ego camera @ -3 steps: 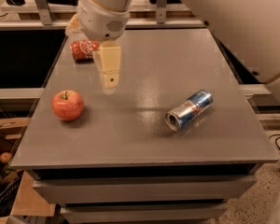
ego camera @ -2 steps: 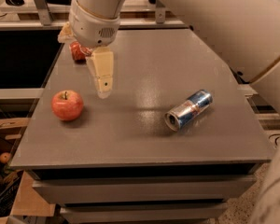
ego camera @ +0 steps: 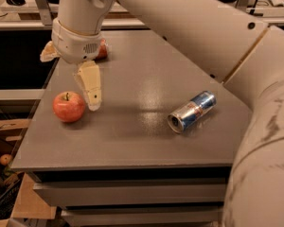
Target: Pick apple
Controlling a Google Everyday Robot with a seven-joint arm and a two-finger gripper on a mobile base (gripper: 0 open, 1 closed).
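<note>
The red-orange apple [ego camera: 68, 106] stands upright on the grey table [ego camera: 146, 79] near its left edge, stem up. My gripper [ego camera: 69, 82] hangs from the white wrist just above and behind the apple, and it is open. One cream finger [ego camera: 90, 86] points down, its tip just right of the apple, close to touching it. The other finger [ego camera: 48, 52] shows only partly at the wrist's left side. Nothing is held.
A blue and silver can [ego camera: 191, 111] lies on its side at the table's right. A red can [ego camera: 102, 50] is mostly hidden behind the wrist at the back left. My big white arm fills the upper right. Cardboard boxes [ego camera: 26, 200] and clutter sit on the floor at the left.
The gripper has moved left and down toward the apple; its lower finger now stands right beside the apple. The apple and both cans have not moved.
</note>
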